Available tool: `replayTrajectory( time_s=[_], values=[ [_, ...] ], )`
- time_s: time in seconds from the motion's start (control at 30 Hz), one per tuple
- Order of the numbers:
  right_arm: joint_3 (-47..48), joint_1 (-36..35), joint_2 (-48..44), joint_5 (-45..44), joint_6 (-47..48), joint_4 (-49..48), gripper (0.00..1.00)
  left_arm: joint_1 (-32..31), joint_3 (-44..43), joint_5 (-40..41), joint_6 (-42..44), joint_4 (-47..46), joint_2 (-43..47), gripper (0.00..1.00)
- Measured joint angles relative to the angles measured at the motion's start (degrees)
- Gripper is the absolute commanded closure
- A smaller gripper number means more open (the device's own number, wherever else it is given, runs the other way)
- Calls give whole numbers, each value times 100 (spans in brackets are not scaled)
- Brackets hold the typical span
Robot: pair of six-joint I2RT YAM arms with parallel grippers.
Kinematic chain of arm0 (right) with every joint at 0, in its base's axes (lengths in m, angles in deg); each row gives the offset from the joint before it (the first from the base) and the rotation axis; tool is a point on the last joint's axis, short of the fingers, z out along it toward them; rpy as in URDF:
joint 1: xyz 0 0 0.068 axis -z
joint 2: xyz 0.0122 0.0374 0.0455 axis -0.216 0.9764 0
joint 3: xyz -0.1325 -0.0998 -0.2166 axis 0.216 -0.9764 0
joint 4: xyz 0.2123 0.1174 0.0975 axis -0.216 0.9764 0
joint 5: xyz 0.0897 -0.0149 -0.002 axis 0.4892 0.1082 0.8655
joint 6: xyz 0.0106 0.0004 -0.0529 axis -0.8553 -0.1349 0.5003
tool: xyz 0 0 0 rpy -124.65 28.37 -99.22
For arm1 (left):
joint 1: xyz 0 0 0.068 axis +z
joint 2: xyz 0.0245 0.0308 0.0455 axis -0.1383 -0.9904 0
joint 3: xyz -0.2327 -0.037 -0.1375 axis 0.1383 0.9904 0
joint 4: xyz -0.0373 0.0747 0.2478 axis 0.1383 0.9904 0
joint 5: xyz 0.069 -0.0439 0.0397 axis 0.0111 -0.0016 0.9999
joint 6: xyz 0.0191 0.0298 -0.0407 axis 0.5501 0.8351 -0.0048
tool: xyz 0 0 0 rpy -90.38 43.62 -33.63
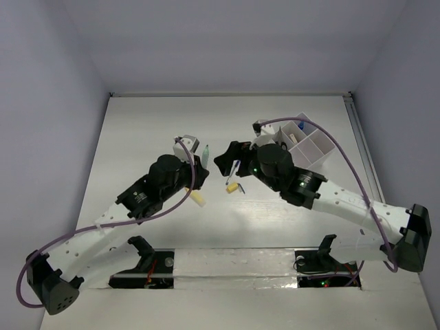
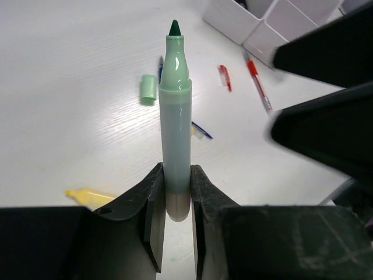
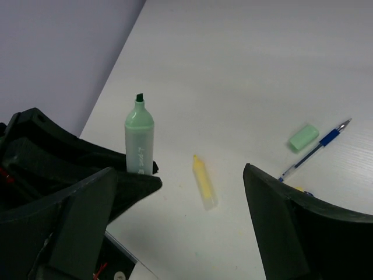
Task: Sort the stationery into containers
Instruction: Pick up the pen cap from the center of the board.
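My left gripper [image 2: 176,175] is shut on the lower barrel of an uncapped green marker [image 2: 176,105], tip pointing away from the wrist. In the top view this marker [image 1: 204,152] sticks out of the left gripper [image 1: 194,152] just left of my right gripper [image 1: 232,159]. The right gripper [image 3: 203,175] stands open and empty above the table, with a yellow highlighter [image 3: 204,182] lying below it. The marker's green cap [image 2: 148,89] lies loose on the table. The white divided organizer [image 1: 311,148] stands behind the right wrist.
A blue pen [image 3: 315,150] lies beside the green cap [image 3: 304,137]. A red pen [image 2: 258,84] and a small red cap [image 2: 225,77] lie near the organizer [image 2: 233,20]. A short yellow cap lies near the blue pen.
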Motion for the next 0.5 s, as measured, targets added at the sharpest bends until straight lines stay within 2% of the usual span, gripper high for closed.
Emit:
replayTrajectory(
  time_s=[0.07, 0.2, 0.23, 0.27, 0.3, 0.37, 0.4, 0.5],
  values=[
    [-13, 2, -269, -101, 61, 133, 0, 0, -15, 271, 48, 87, 87, 100],
    [2, 28, -313, -446, 173, 319, 0, 13, -48, 695, 109, 188, 308, 100],
    [17, 57, -201, -557, 192, 387, 4, 15, -50, 787, 120, 205, 374, 100],
    [26, 85, -35, -645, 210, 448, 14, 22, -50, 855, 127, 221, 439, 100],
    [26, 127, 129, -691, 229, 496, 41, 24, -50, 929, 136, 223, 501, 100],
    [24, 275, 476, -680, 249, 579, 53, 24, -50, 1056, 149, 229, 595, 100],
    [24, 367, 656, -662, 260, 592, 67, 24, -50, 1084, 162, 234, 667, 100],
    [214, 623, 1261, -597, 306, 789, 72, 26, -50, 1113, 186, 238, 765, 100]
  ],
)
